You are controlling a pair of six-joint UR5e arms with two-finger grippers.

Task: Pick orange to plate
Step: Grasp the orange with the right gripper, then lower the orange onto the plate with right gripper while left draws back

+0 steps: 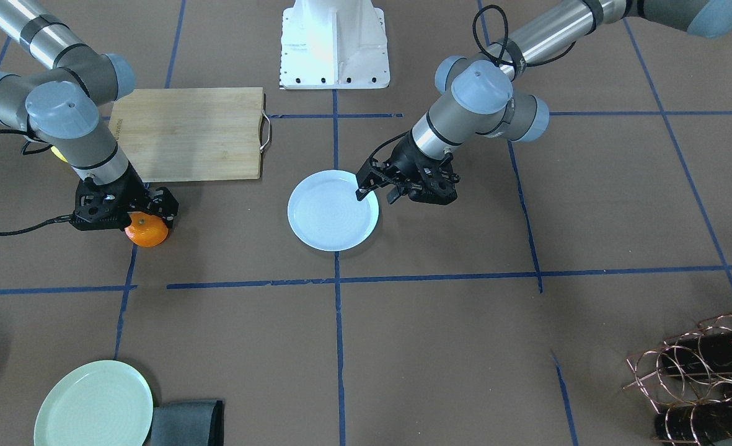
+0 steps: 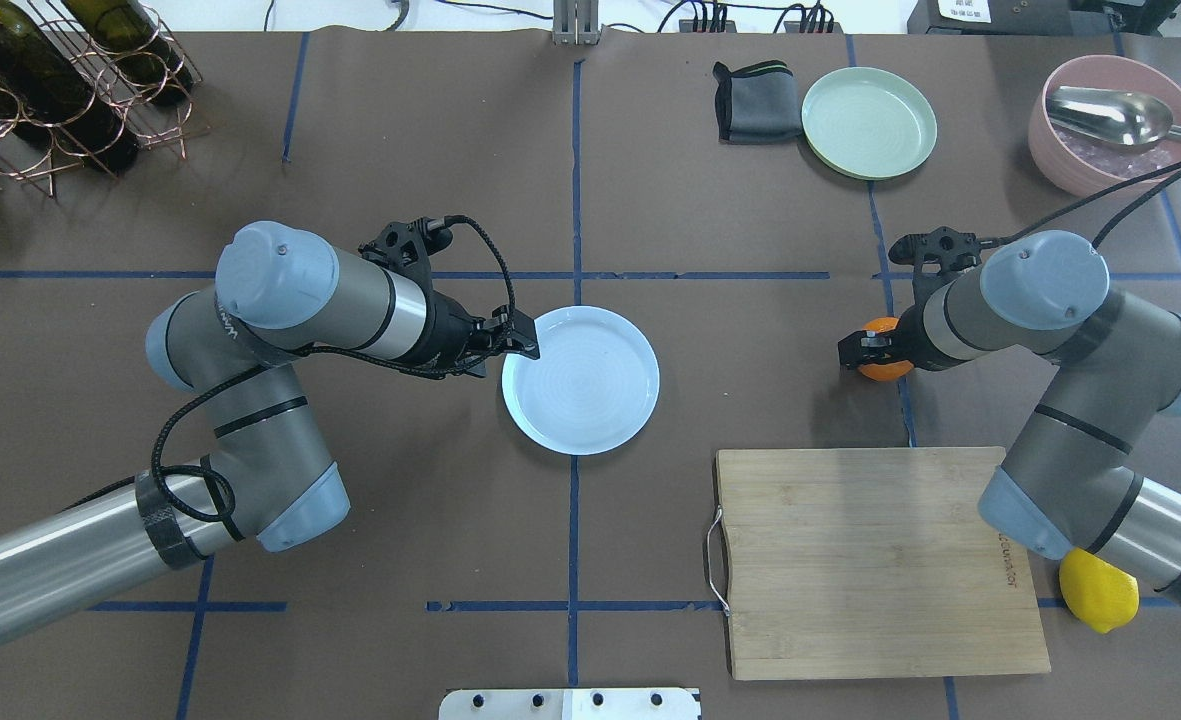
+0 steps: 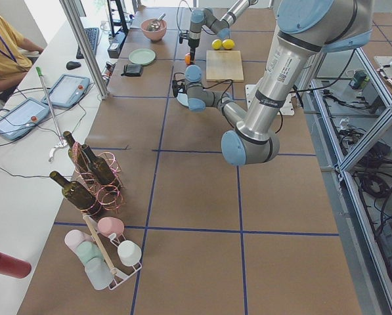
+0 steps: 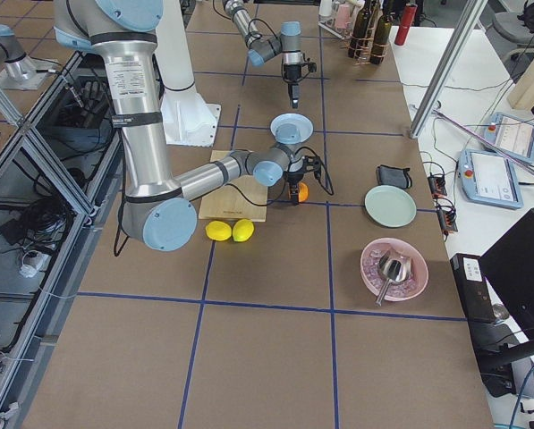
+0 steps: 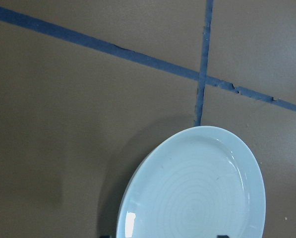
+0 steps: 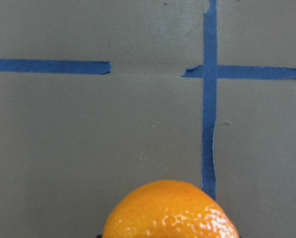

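Note:
The orange [image 1: 149,234] rests on the brown table, directly under my right gripper [image 1: 147,218]. The fingers straddle the fruit, and I cannot tell whether they are pressing on it. In the right wrist view the orange [image 6: 170,210] fills the bottom centre. From overhead only part of the orange [image 2: 884,352] shows, beside the right gripper [image 2: 865,352]. The pale bluish-white plate [image 2: 581,379] lies mid-table with nothing on it. My left gripper [image 2: 520,345] hovers open at that plate's rim. The left wrist view shows the plate [image 5: 197,191].
A wooden cutting board [image 2: 875,560] lies between the plate and the right arm's base, with a yellow lemon [image 2: 1098,590] beside it. A pale green plate [image 2: 869,122], a dark cloth [image 2: 756,102] and a pink bowl with a scoop [image 2: 1115,125] stand at the far edge. A bottle rack [image 2: 45,85] is at the far left.

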